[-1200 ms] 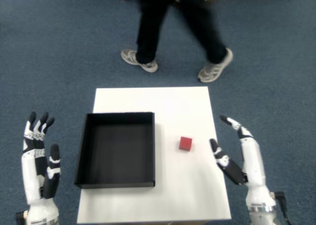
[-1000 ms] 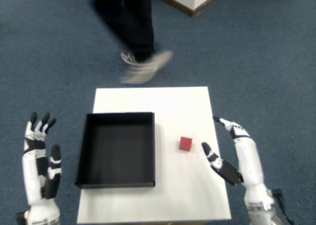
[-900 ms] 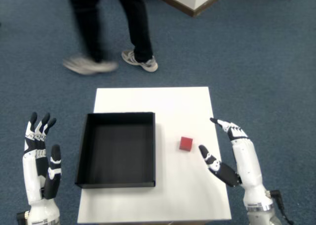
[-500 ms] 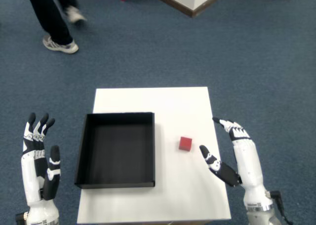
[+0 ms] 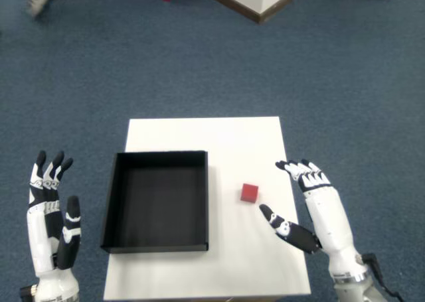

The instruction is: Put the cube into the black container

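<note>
While the right hand [image 5: 317, 206] hovers at the lower right of the frame, its fingers [image 5: 300, 170] are spread wide and hold nothing, thumb pointing toward the cube [image 5: 250, 192]. That red cube sits on the white surface [image 5: 226, 133], just right of the black container [image 5: 158, 200], apart from both.

white table [image 5: 199, 133] — black container [image 5: 109, 212], red cube [image 5: 250, 193]
</note>
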### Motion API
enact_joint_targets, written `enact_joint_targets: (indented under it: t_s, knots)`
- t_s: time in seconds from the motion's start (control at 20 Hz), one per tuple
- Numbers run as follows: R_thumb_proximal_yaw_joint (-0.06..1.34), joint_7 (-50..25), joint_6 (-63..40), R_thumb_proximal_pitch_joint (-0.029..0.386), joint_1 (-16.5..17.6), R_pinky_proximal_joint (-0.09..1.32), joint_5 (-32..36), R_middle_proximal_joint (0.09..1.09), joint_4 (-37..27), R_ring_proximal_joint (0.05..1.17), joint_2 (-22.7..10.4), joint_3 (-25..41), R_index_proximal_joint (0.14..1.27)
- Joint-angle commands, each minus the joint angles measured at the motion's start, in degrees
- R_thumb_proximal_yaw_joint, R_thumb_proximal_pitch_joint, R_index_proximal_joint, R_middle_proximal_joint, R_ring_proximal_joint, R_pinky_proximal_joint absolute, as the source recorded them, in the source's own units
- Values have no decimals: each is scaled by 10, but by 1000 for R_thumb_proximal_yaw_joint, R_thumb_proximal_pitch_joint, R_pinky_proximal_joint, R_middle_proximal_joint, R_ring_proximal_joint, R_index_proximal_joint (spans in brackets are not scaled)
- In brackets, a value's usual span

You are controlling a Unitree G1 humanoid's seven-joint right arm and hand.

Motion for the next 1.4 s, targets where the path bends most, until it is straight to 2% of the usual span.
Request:
enact_joint_targets:
  t_s: [0.05, 0.4, 0.75, 1.2, 1.4]
  knots:
    - [308, -28, 12, 27, -17, 136, -8, 277, -43, 270, -18, -6, 297]
    - [306, -29, 70, 19, -10, 79, -58, 265, -88, 258, -22, -2, 344]
    - [317, -20, 103, 16, -5, 52, -71, 264, -110, 256, -11, 1, 364]
    - [336, -17, 124, 12, -10, 69, -86, 269, -81, 269, 7, 13, 379]
    - [343, -29, 100, 11, -7, 75, -69, 267, -69, 271, 13, 12, 380]
